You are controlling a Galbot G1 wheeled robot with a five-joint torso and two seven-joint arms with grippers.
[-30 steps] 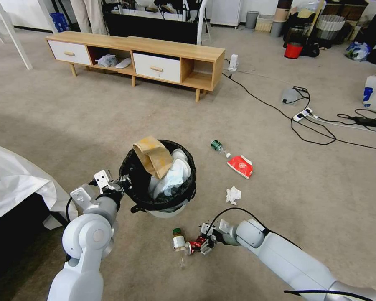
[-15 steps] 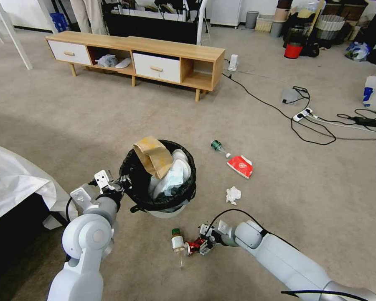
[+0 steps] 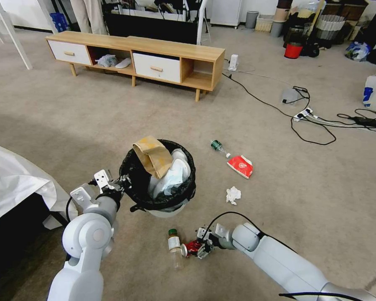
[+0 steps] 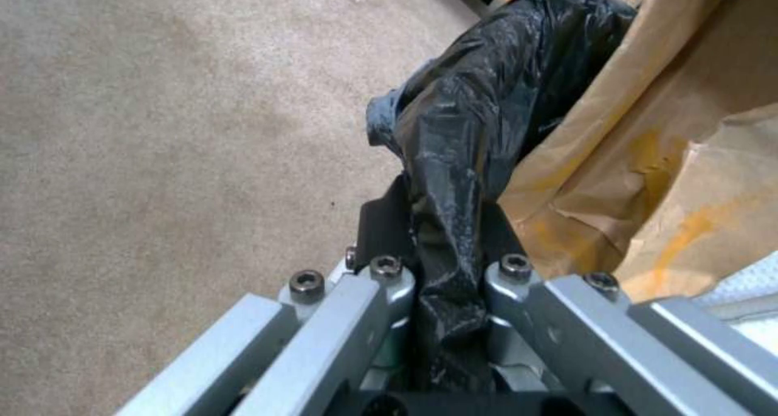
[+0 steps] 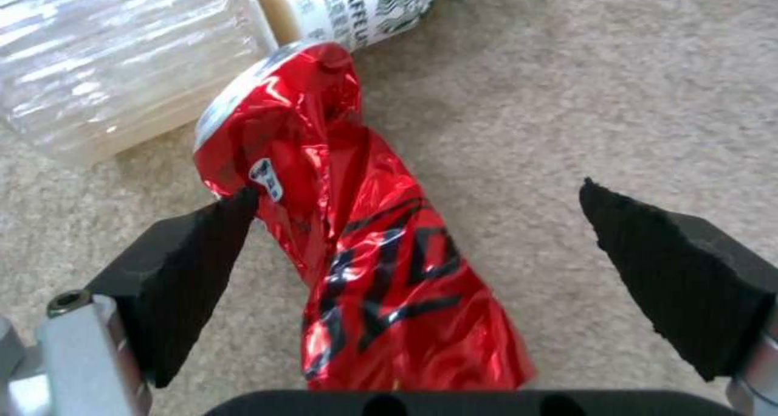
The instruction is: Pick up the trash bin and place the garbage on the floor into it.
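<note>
Bin support: my left gripper (image 4: 442,282) is clamped on the black-bagged rim of the trash bin (image 3: 158,177), holding it clear of the carpet, just beside the litter, so each drop is short. Inside sit a stiff creased brown paper bag (image 3: 153,155) and white waste. My right gripper (image 5: 422,264) is low on the carpet, pads spread either side of a crushed red can (image 5: 357,233); one pad touches it. Thin crinkled metal should bite easily. A smooth ribbed bottle (image 3: 174,246) touches the can's end.

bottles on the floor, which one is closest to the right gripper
The bottle with the white label, lying beside the crushed red can at the right gripper; the green-labelled bottle lies farther off.
</note>
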